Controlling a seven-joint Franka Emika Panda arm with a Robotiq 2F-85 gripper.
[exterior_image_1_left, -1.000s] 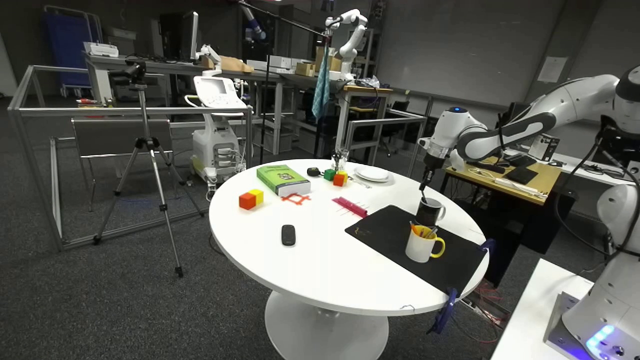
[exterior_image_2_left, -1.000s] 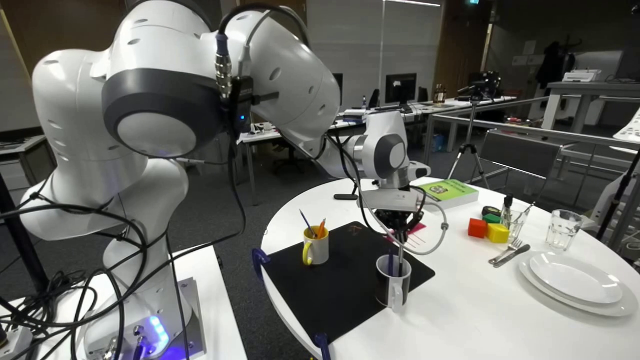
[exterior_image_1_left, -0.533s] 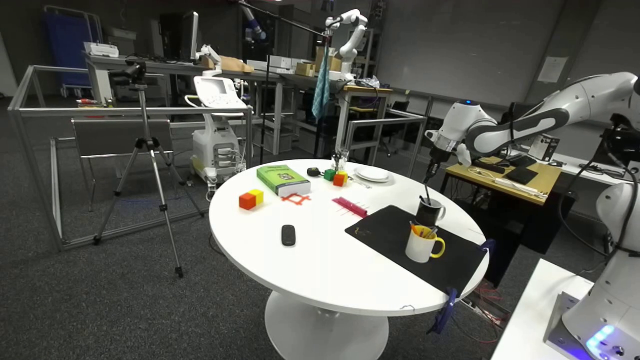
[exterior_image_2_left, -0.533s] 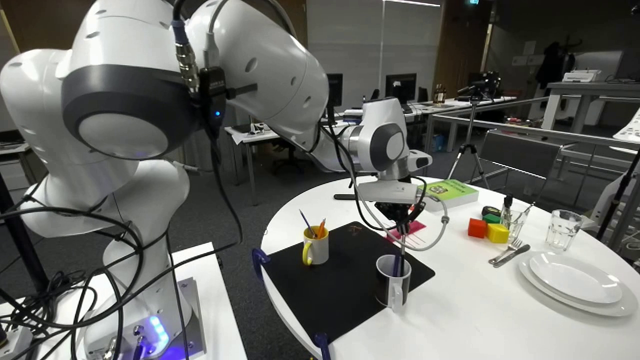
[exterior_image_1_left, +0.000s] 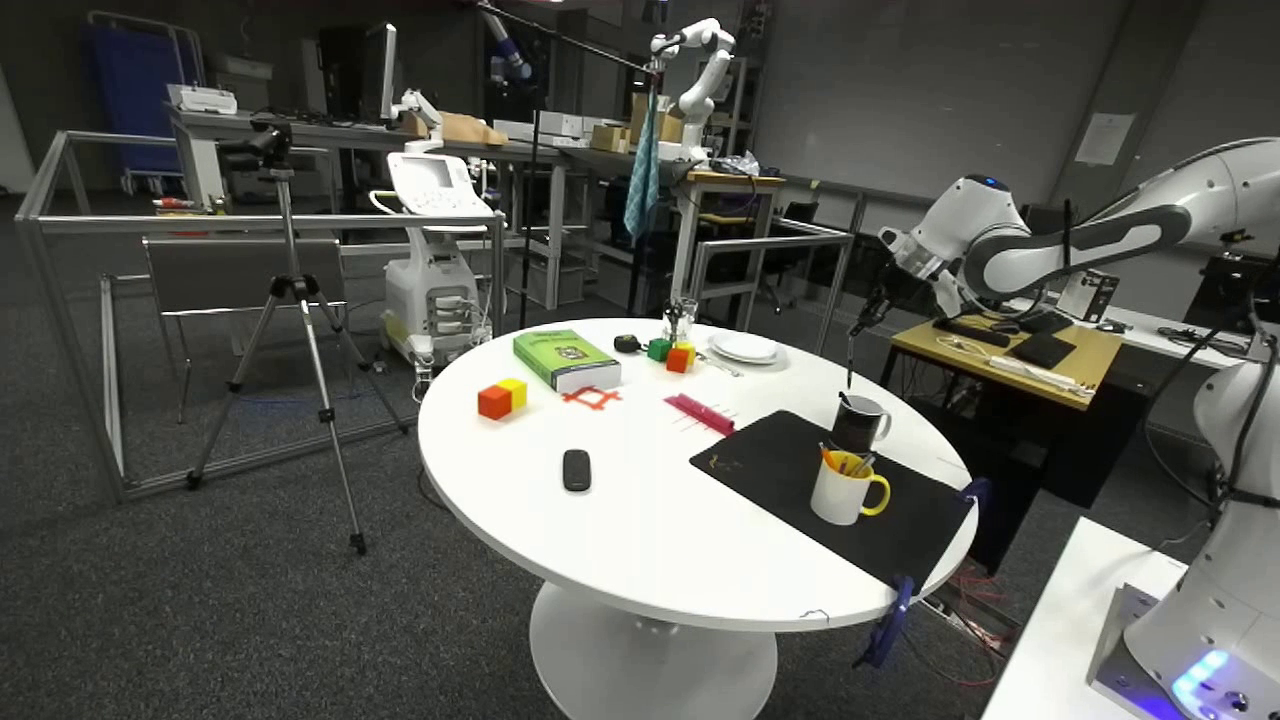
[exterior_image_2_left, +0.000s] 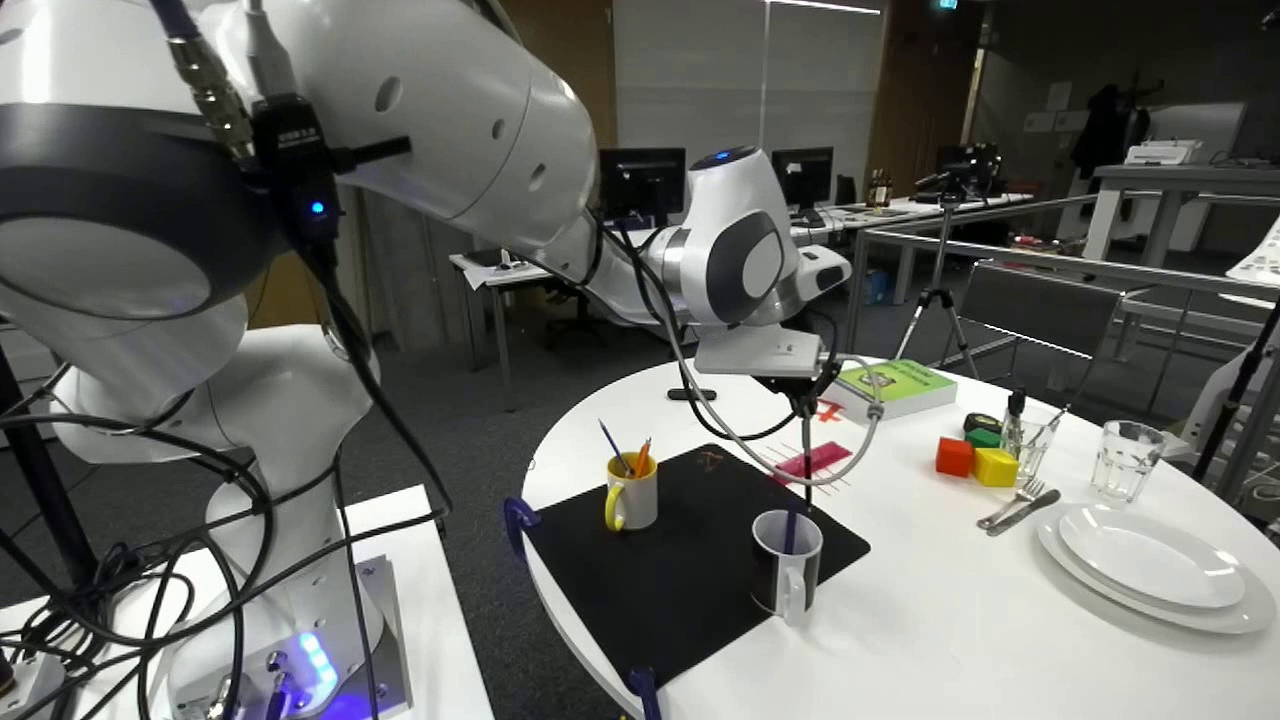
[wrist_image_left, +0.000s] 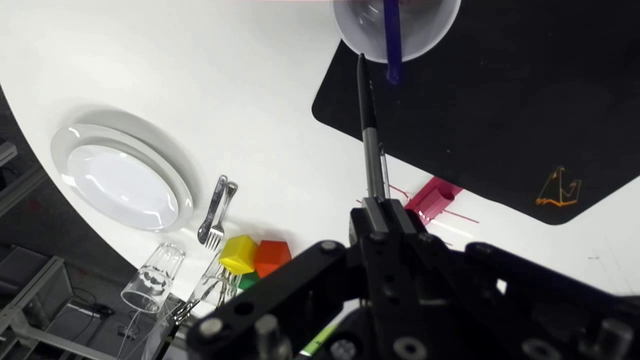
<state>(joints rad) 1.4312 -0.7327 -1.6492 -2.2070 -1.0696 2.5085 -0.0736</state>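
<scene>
Round bench (exterior_image_1_left: 640, 530) is standing on carpet (exterior_image_1_left: 250, 620); toward three o'clock in an exterior view, dark mug (exterior_image_1_left: 854, 430) is holding blue stick (exterior_image_2_left: 790, 534); fingers (wrist_image_left: 405, 221) are gripping pen (wrist_image_left: 368, 120).

The pen (wrist_image_left: 369, 126) is black and grey, the mug (exterior_image_2_left: 778, 572) black-and-white.

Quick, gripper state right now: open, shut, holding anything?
Gripper: closed, holding a pen.
</scene>
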